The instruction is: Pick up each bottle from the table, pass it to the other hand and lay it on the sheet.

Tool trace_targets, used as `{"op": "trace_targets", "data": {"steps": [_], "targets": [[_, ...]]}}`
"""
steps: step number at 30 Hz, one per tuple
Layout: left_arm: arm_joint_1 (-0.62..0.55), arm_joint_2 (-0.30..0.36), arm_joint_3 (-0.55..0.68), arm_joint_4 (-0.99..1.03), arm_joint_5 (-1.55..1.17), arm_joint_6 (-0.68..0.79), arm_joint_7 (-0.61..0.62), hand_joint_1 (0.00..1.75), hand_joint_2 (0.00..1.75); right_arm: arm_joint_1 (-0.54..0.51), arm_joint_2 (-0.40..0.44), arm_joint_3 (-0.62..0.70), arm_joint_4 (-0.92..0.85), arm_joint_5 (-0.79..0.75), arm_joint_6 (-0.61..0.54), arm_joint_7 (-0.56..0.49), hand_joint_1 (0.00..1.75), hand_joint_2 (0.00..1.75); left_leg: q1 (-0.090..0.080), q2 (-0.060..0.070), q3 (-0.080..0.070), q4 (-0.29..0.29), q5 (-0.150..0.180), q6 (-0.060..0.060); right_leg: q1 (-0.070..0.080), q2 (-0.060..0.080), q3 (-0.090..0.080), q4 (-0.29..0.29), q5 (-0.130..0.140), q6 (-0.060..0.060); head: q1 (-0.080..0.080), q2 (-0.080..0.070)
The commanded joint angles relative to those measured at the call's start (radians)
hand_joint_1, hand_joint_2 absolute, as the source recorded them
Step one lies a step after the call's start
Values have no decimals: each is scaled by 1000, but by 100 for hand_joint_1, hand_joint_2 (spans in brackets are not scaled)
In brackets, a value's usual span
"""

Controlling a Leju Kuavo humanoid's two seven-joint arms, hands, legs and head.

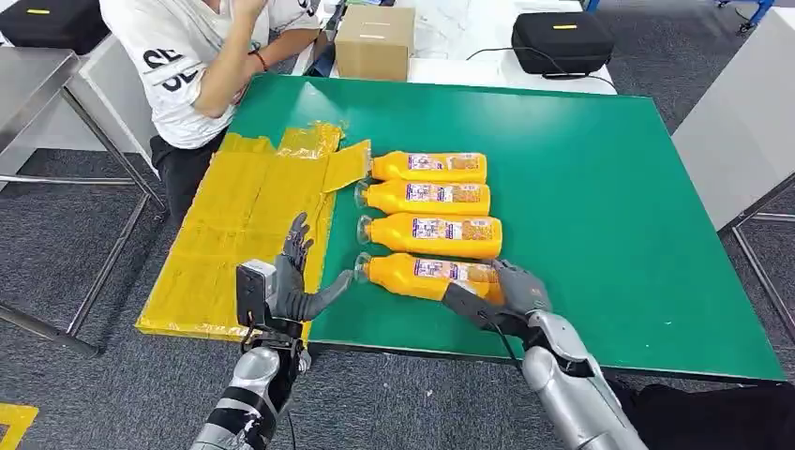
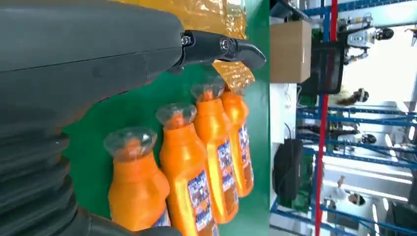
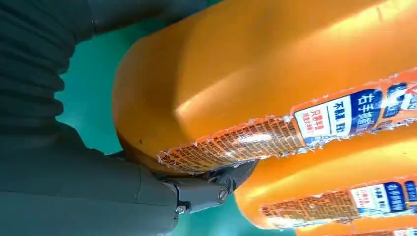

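Orange nearest bottle by table's front edge: full, heavy, slick; right hand wraps base. Left hand open.

The right hand covered the base end of the nearest bottle, so the grip of its fingers under the bottle could not be told; in the right wrist view the picture's edge cut off the bottle's neck; in the left wrist view the edge cut off the lower parts of the bottles; the label print was too small to read; the person was cut off at the top edge.
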Motion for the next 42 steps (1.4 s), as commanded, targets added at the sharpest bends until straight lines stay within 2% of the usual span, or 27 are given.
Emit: {"op": "trace_targets", "data": {"steps": [1, 4, 9, 11, 12, 14, 15, 16, 21, 23, 25, 27, 31, 39, 41, 42], "targets": [[-65, 14, 30, 100, 11, -22, -8, 0, 175, -105, -17, 84, 205, -92, 47, -54, 175, 175, 0, 0, 3, -1, -1, -1, 0, 0, 3, -1, -1, -1, 0, 0], [-83, 17, 26, 123, 21, -36, -17, 0, 175, -116, -39, 102, 223, -176, 93, -80, 175, 175, 0, 0, 8, -1, -2, -1, 0, 0, 7, -1, -2, -2, 0, 0], [-84, 19, 14, 115, 17, -20, -24, 0, 175, -57, -77, 83, 125, -270, 49, -100, 175, 175, 1, -2, 7, -1, -1, -1, 1, -2, 7, -2, -2, -1, 0, 0], [-89, 24, 5, 108, 1, 24, -23, 0, 175, 0, -41, 25, 34, -313, -28, -121, 175, 175, 1, -3, 12, -1, -3, -1, 1, -3, 12, -2, -4, -2, 0, 0], [-91, 28, 3, 104, -5, 39, -19, 0, 175, 27, -12, 4, -3, -323, -59, -122, 175, 175, 1, -2, 5, -1, -1, -1, 1, -2, 6, -1, -1, -1, 0, 0], [-92, 30, 2, 102, -4, 38, -18, 0, 175, 35, -3, 10, -19, -315, -67, -109, 175, 175, 1, -2, 11, -1, -4, -2, 1, -2, 11, -1, -4, -2, 0, 0], [-92, 30, 2, 102, -4, 38, -18, 0, 175, 35, -3, 10, -19, -315, -67, -109, 175, 175, 1, -1, 7, -1, -2, -1, 1, -1, 7, -1, -2, -2, 0, 0], [-93, 31, 2, 103, -13, 58, -16, 0, 175, 45, 5, -1, -34, -316, -92, -116, 175, 175, 1, -1, 10, -1, -4, -2, 1, -1, 10, -1, -4, -2, 0, 0], [-111, 45, 4, 95, -46, 148, -4, 0, 175, 176, 147, -86, -187, -400, -215, -206, 175, 175, 1, 0, 7, 0, -3, -2, 1, 0, 6, 0, -3, -2, 0, 0], [-118, 49, 10, 90, -36, 149, 3, 0, 175, 198, 173, -71, -212, -389, -269, -243, 175, 175, 1, 1, 6, 0, -3, -2, 1, 1, 6, 1, -3, -2, 0, 0], [-118, 51, 18, 74, -5, 125, 16, 0, 175, 214, 194, -54, -226, -413, -275, -274, 175, 175, 1, 2, 6, 0, -3, -2, 1, 2, 5, 0, -2, -2, 0, 0], [-117, 57, 16, 61, 20, 106, 28, 0, 175, 204, 209, -35, -204, -437, -278, -288, 175, 175, 1, 1, 7, 0, -3, -2, 1, 1, 6, 1, -3, -2, 0, 0], [-112, 57, 6, 42, 31, 92, 35, 0, 175, 180, 208, 1, -164, -388, -317, -305, 175, 175, 1, 3, 4, 0, -2, -1, 1, 3, 3, 0, -1, -1, 0, 0], [-67, 79, -88, -55, 110, -88, 110, 0, 175, 122, 223, 62, -71, -364, -340, -353, 175, 175, 0, 4, 7, -1, -3, -1, 0, 3, 5, 0, -2, -2, 0, 0], [-60, 78, -93, -61, 116, -96, 112, 0, 175, 119, 226, 62, -70, -367, -341, -356, 175, 175, 0, 2, 4, -1, -2, -1, 0, 2, 3, 0, -1, -1, 0, 0], [-60, 78, -93, -61, 116, -96, 112, 0, 175, 119, 226, 62, -70, -367, -341, -356, 175, 175, 1, 3, 8, -1, -3, -2, 1, 3, 7, 0, -3, -2, 0, 0]]}}
